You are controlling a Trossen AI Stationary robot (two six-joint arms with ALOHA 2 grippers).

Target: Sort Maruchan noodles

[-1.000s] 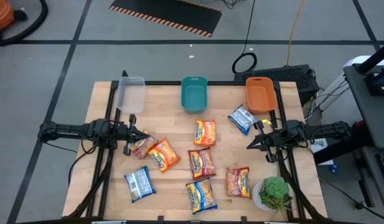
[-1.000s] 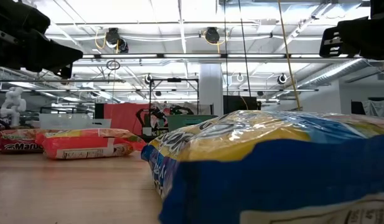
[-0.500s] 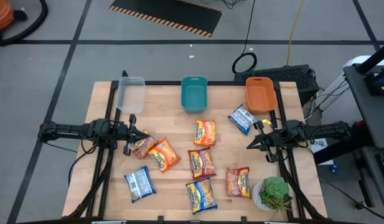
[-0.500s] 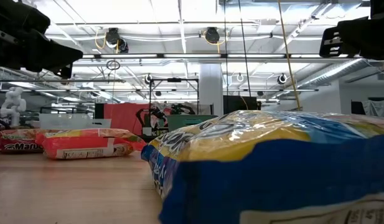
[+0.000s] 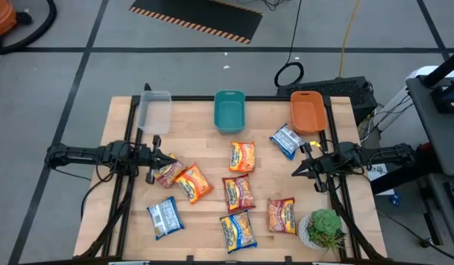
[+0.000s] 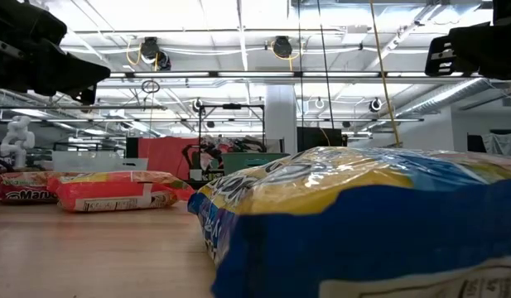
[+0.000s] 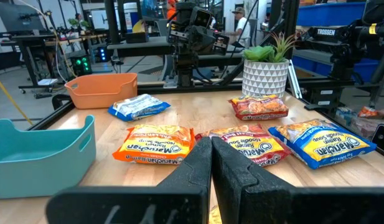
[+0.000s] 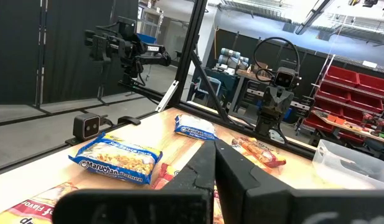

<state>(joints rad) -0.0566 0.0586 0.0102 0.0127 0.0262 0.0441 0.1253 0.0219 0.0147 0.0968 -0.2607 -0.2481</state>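
Several Maruchan noodle packets lie flat on the wooden table: a red-pink one (image 5: 166, 171), orange ones (image 5: 193, 182) (image 5: 242, 156), red ones (image 5: 239, 193) (image 5: 281, 215), blue-white ones (image 5: 165, 217) (image 5: 286, 140) and a yellow-blue one (image 5: 238, 230) (image 6: 363, 223). My left gripper (image 5: 159, 159) (image 7: 210, 146) hangs shut above the table's left side, its tip over the red-pink packet's edge. My right gripper (image 5: 294, 172) (image 8: 215, 152) hangs shut at the right side, just near of the far-right blue-white packet.
Three bins stand along the far edge: a clear one (image 5: 154, 111), a teal one (image 5: 229, 110) and an orange one (image 5: 308, 111). A potted green plant (image 5: 326, 228) sits at the near right corner. Black frame rails run along the table's left and right sides.
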